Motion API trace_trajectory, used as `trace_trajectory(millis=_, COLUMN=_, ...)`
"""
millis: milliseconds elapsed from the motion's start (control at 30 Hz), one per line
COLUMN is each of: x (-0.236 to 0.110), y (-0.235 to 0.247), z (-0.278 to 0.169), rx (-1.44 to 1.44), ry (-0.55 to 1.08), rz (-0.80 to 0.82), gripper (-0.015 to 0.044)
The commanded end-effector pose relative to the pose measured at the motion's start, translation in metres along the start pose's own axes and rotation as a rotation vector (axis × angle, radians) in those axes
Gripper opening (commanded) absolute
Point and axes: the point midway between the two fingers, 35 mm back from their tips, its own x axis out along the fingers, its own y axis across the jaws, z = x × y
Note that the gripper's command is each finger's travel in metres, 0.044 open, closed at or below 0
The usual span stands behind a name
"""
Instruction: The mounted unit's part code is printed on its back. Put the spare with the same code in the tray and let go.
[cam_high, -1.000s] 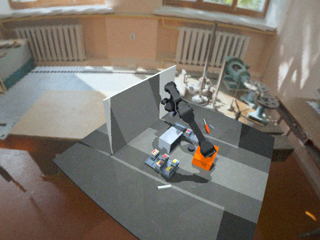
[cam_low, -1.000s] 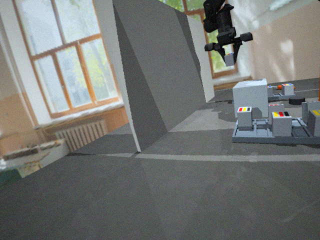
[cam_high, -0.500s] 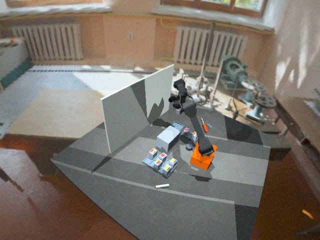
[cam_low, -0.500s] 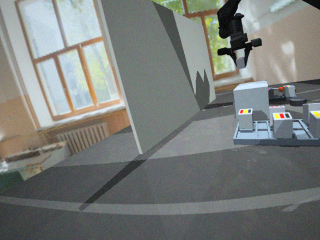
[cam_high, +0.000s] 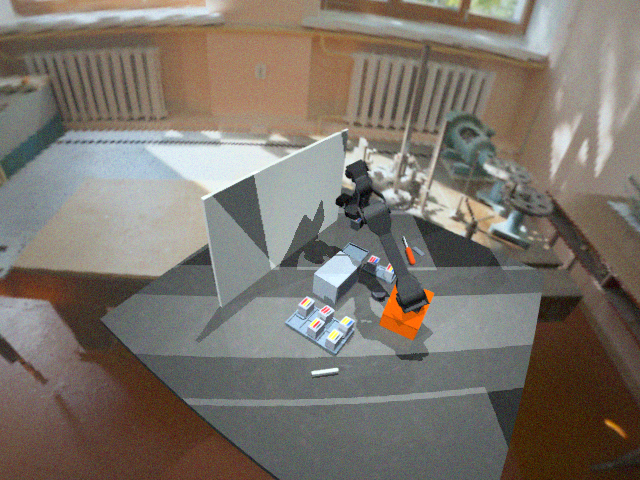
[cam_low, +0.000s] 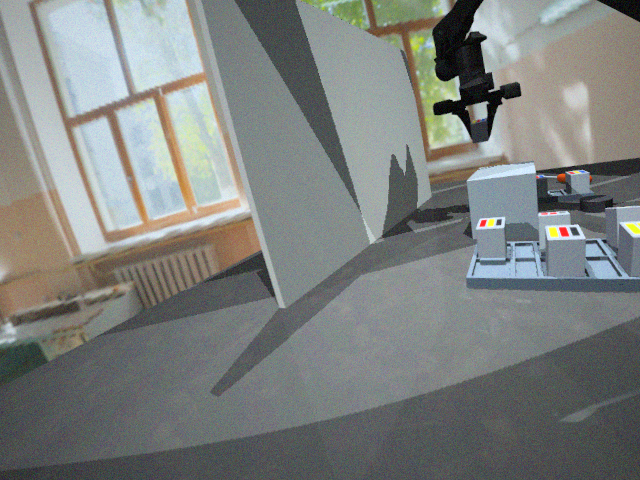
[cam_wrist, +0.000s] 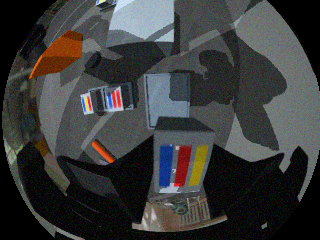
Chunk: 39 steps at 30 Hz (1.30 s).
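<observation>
My gripper (cam_low: 479, 125) is closed on the spare (cam_wrist: 179, 167), a small rigid block coded blue-red-yellow, held high above the desk (cam_high: 320, 408) over the tray (cam_wrist: 167, 96); it looks light and smooth-sided, so its flat opposite sides suit gripping.

Matt black plastic-looking finish on gripper (cam_low: 479, 135), clamped on small spare block (cam_wrist: 179, 163) with smooth matt grey faces and flat blue, red, yellow stripes. Matt, faintly mottled grey table top (cam_high: 361, 413). Smooth matt white partition panel (cam_high: 273, 217). Flat matt blue-grey holder rack (cam_low: 516, 281). Saturated matt orange base block (cam_high: 400, 322). Smooth matt pale grey mounted unit (cam_high: 333, 276).
</observation>
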Motion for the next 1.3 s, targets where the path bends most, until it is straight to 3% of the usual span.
trace_trajectory(millis=0, x=0.007, y=0.001, z=0.000, rx=0.009, ry=-0.007, rz=0.003, gripper=0.0000)
trace_trajectory(millis=1267, x=0.046, y=-0.003, z=-0.001, rx=0.009, ry=-0.007, rz=0.001, gripper=0.0000)
